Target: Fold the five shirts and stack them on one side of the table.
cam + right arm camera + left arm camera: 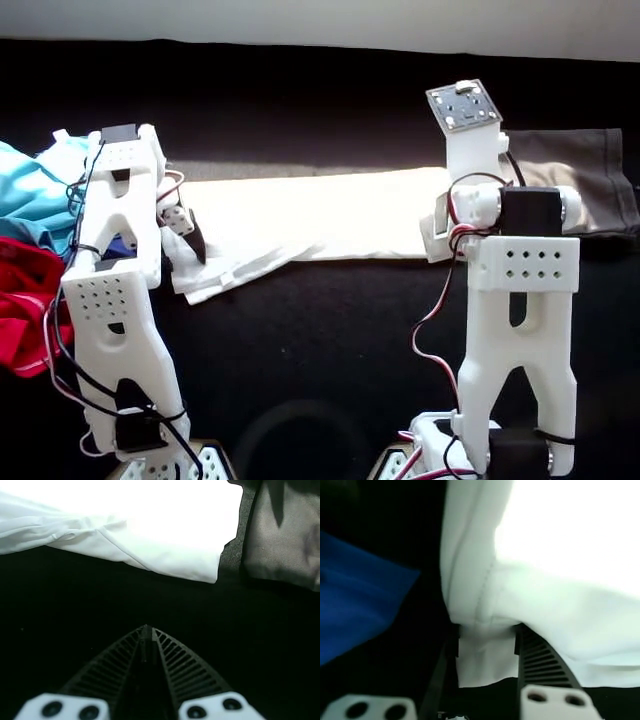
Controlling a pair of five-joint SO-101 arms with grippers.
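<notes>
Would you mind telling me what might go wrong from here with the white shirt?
The left gripper has only a small fold of the white shirt between its part-open fingers, so it may slip out. The right gripper is shut on nothing, so that end could drag and bunch. The grey shirt lies close by and might get disturbed.

white printed arms [520, 265], blk servos [530, 210], red/blk cables [425, 318], ribbed blk fingers [120, 665].
</notes>
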